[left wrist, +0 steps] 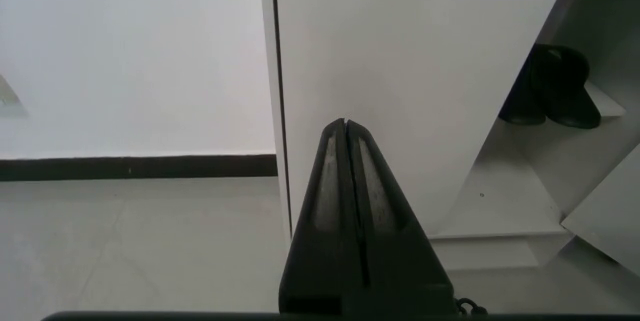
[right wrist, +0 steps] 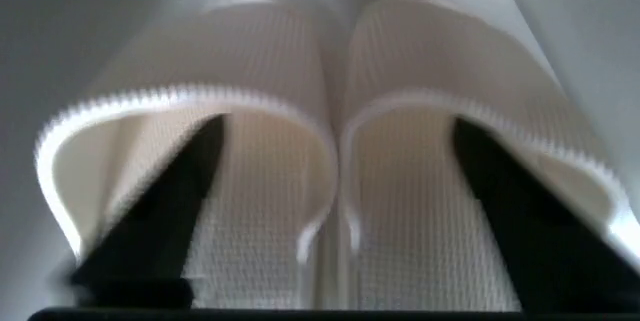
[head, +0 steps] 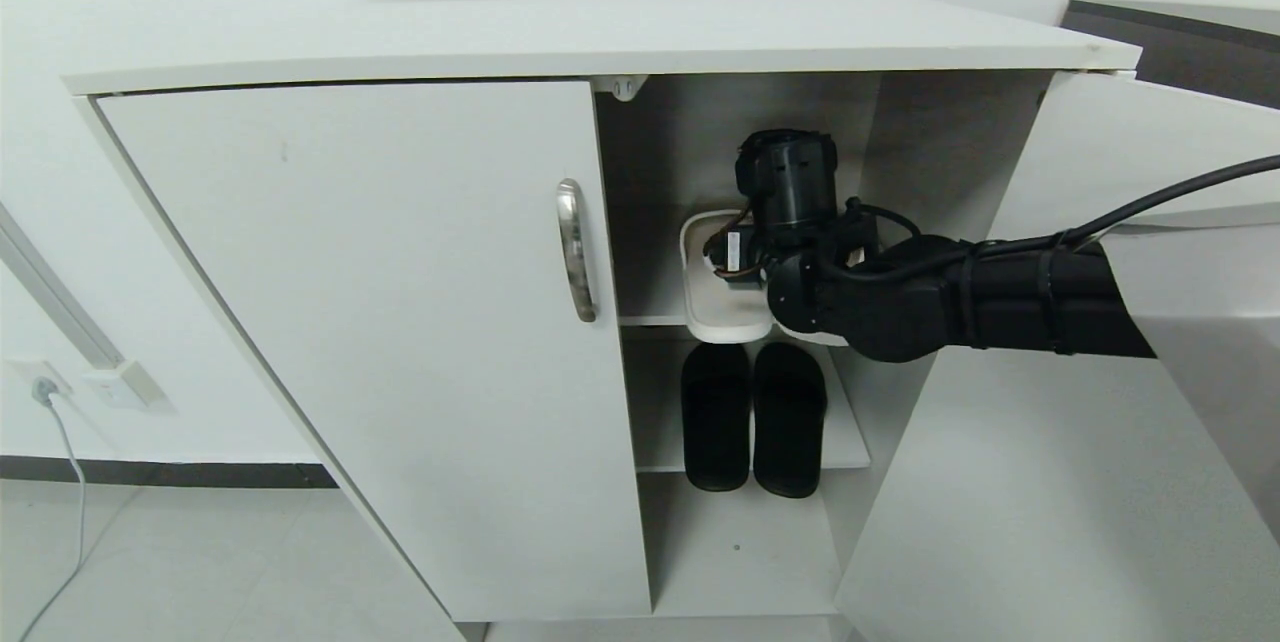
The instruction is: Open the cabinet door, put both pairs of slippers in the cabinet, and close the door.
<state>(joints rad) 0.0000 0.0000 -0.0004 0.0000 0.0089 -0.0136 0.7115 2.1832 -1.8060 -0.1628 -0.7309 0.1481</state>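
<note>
The white cabinet (head: 600,37) has its left door (head: 380,322) closed and its right door (head: 1050,482) swung open. A pair of black slippers (head: 752,417) (left wrist: 550,86) lies on the middle shelf. A pair of white slippers (head: 720,307) (right wrist: 330,211) lies side by side on the upper shelf. My right arm's wrist (head: 790,187) is inside that upper compartment, over the white pair. My right gripper (right wrist: 335,136) is open, with one finger in each white slipper's opening. My left gripper (left wrist: 345,136) is shut on nothing, low in front of the closed door (left wrist: 400,61).
A metal handle (head: 573,250) sits on the closed door's right edge. The bottom shelf (head: 735,547) is bare. A wall socket with a cable (head: 45,390) is low on the left wall, above the grey floor (left wrist: 130,251).
</note>
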